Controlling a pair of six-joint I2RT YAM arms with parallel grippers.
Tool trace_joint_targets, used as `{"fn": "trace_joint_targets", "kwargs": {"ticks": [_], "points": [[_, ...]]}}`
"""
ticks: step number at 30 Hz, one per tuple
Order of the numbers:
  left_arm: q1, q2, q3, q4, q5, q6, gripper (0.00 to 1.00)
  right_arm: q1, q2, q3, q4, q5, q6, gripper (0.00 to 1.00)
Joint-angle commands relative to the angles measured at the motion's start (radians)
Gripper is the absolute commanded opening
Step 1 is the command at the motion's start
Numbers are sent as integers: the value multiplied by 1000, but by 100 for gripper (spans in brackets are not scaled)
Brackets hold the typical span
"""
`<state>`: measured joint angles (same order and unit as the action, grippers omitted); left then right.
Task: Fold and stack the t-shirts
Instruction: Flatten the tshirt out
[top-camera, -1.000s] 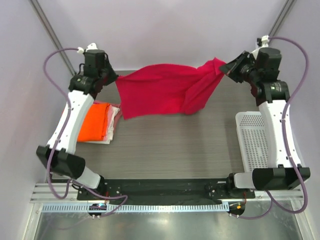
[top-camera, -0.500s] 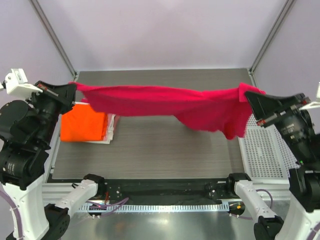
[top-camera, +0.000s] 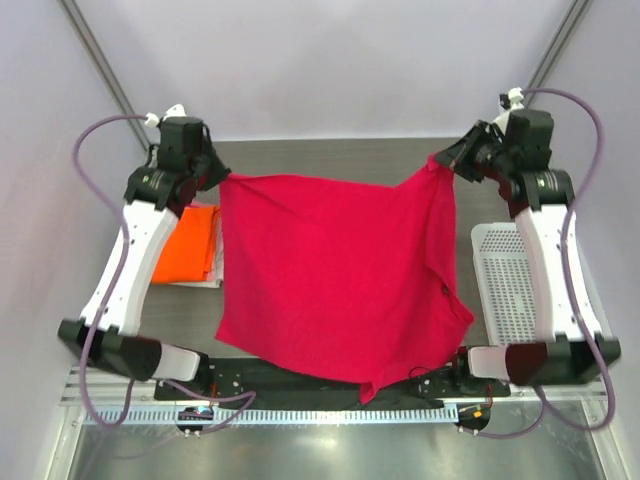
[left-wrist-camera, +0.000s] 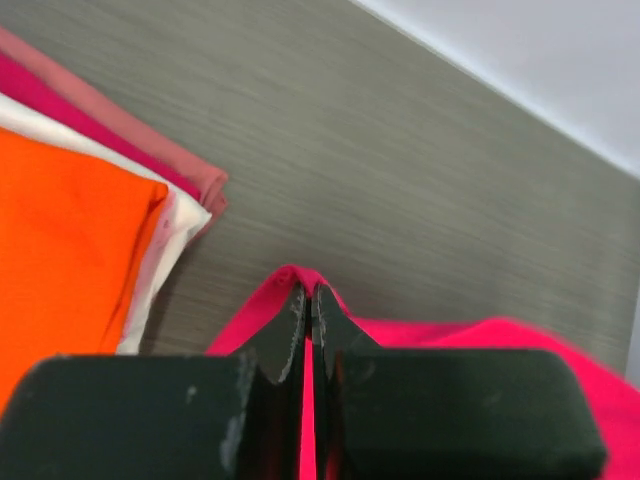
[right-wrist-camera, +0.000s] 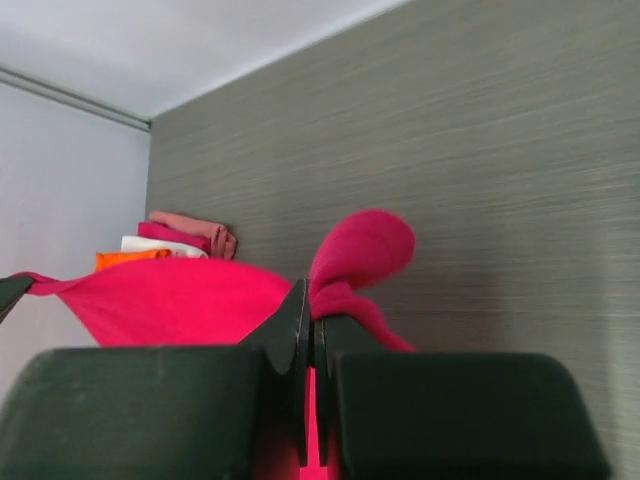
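My left claw (top-camera: 222, 178) and right claw (top-camera: 440, 160) are each closed tight on a top corner of the red shirt (top-camera: 335, 270). It hangs spread across frame centre. Hold the corners level and taut, then lower evenly onto the surface (top-camera: 330, 155). The orange shirt (top-camera: 190, 245) lies at frame left.

A wide crimson-red cloth t-shirt (top-camera: 335, 280) hangs spread between the left end effector (top-camera: 222, 178) and the right end effector (top-camera: 438, 160), curtaining the middle of the grey wood-grain desk (top-camera: 330, 155). A folded bright orange t-shirt (top-camera: 188, 245) blocks the left side and a white plastic lattice basket (top-camera: 505, 290) the right. The far strip lies bare.
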<state>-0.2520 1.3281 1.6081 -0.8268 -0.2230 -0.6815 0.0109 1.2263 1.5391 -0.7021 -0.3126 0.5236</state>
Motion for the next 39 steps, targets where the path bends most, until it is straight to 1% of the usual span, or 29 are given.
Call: {"fn": "trace_joint_targets", "kwargs": {"ticks": [1, 3, 4, 6, 7, 8, 10, 11, 13, 14, 15, 16, 17, 19, 20, 21, 22, 23, 24, 25, 26, 27, 28, 29, 31, 32, 34, 38, 39], "points": [[45, 77, 196, 77, 25, -29, 0, -55, 97, 188, 98, -64, 38, 1], [82, 199, 341, 14, 60, -38, 0, -86, 214, 338, 105, -138, 97, 1], [115, 239, 516, -17, 89, -39, 0, -113, 251, 393, 119, -207, 117, 1], [144, 368, 690, -107, 109, -43, 0, -133, 350, 547, 142, -272, 194, 1], [170, 408, 861, -129, 125, -47, 0, -158, 380, 594, 173, -331, 228, 1], [184, 440, 918, -153, 172, -55, 0, -170, 416, 692, 188, -361, 257, 1], [218, 476, 972, -146, 212, -85, 0, -198, 498, 778, 245, -417, 358, 1], [221, 470, 916, -108, 220, -87, 0, -216, 513, 823, 260, -443, 384, 1], [221, 412, 793, -43, 252, -87, 0, -218, 529, 805, 308, -471, 418, 1], [221, 386, 629, 33, 254, -87, 0, -215, 521, 726, 328, -497, 417, 1], [221, 366, 559, 70, 257, -87, 0, -212, 498, 655, 352, -505, 418, 1], [221, 324, 476, 104, 258, -82, 0, -213, 440, 563, 450, -511, 433, 1], [221, 307, 346, 161, 258, -79, 0, -213, 400, 379, 501, -519, 432, 1], [221, 272, 210, 213, 264, -81, 0, -224, 342, 220, 577, -531, 418, 1], [221, 237, 152, 259, 267, -78, 0, -229, 281, 76, 595, -537, 405, 1], [221, 212, 21, 277, 269, -76, 0, -233, 251, 3, 613, -537, 397, 1], [218, 191, -38, 302, 260, -78, 0, -233, 218, -66, 631, -534, 386, 1], [218, 142, -110, 357, 252, -87, 0, -233, 166, -191, 636, -533, 362, 1], [218, 120, -226, 383, 248, -98, 0, -235, 136, -250, 641, -531, 349, 1], [218, 100, -287, 405, 237, -101, 0, -233, 110, -311, 639, -533, 337, 1], [217, 53, -334, 428, 237, -105, 0, -233, 86, -427, 629, -531, 316, 1], [217, 31, -383, 437, 232, -119, 0, -233, 23, -488, 603, -527, 281, 1], [214, 5, -499, 449, 232, -128, 0, -233, -8, -548, 590, -504, 259, 1], [212, -18, -552, 490, 232, -136, 0, -233, -45, -662, 575, -488, 241, 1], [207, -90, -713, 550, 232, -160, 0, -233, -141, -767, 526, -450, 187, 1], [206, -111, -762, 566, 232, -165, 0, -235, -172, -856, 514, -442, 178, 1], [197, -162, -860, 584, 232, -167, 0, -235, -266, -954, 461, -421, 139, 1], [158, -240, -999, 603, 183, -168, 0, -233, -425, -1042, 322, -379, 73, 1], [151, -254, -1026, 607, 180, -168, 0, -233, -456, -1054, 261, -372, 63, 4]]}}
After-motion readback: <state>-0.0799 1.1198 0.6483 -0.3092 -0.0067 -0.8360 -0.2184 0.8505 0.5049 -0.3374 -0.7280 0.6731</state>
